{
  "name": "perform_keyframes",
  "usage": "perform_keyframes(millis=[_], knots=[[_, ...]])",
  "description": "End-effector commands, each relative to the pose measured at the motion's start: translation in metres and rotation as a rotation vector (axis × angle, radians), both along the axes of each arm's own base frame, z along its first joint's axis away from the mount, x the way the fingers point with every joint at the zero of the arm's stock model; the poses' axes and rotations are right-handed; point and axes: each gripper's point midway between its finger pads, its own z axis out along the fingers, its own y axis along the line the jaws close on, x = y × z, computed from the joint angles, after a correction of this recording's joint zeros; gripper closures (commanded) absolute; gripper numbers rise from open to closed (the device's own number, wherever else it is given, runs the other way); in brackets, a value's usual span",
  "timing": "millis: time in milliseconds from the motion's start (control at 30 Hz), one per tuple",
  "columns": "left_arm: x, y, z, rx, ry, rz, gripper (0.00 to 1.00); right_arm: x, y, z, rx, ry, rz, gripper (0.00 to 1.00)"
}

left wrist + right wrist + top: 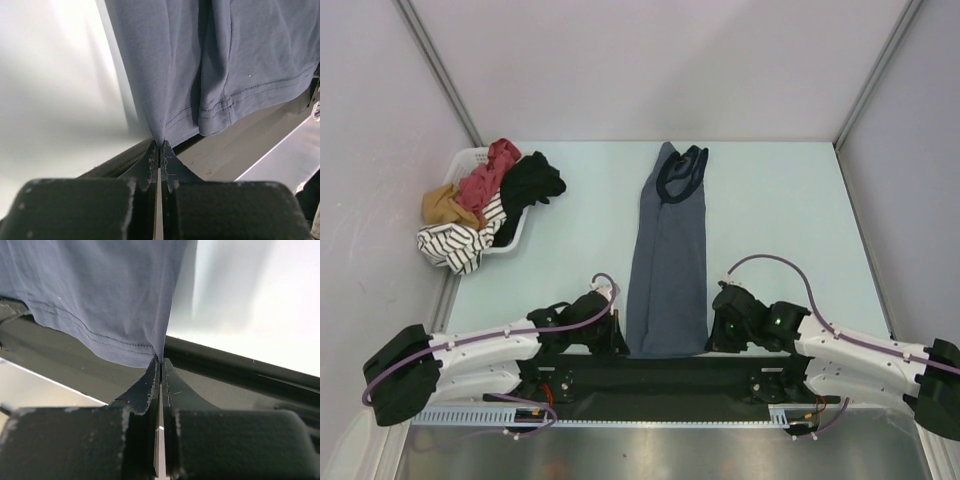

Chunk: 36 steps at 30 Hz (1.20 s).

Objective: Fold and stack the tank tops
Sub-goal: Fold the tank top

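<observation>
Two shallow pinches are all you have. The left gripper (160, 150) is closed tight on the left hem corner of the blue-grey tank top (667, 270), and the right gripper (160, 365) is closed the same way on the right hem corner. Each has only its very tips on cloth. The top lies as a long narrow strip down the middle of the worktop (780, 220), hem at the near edge and straps toward the far edge. It looks doubled lengthwise, so either bite may hold just one layer; lift then, and the lower layer would drop away and the strip fall open. A quick or uneven pull could slip a corner free or skew the fold. The red tank top (492, 175) sits bunched in the basket (472, 156) at the far left corner, not yet folded.
</observation>
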Motion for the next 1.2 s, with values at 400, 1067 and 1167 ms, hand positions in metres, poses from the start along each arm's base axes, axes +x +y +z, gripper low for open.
perform_keyframes(millis=[400,1067,1167], knots=[[0.081,-0.036,0.07,-0.015,-0.151,-0.008,1.0,0.123,0.007,0.073,-0.033,-0.226,-0.055,1.0],[0.276,-0.017,0.086,0.107,-0.23,0.246,1.0,0.308,-0.007,0.09,-0.131,-0.296,-0.105,1.0],[0.294,-0.014,0.086,0.097,-0.233,0.265,1.0,0.324,-0.006,0.081,-0.129,-0.278,-0.109,1.0]])
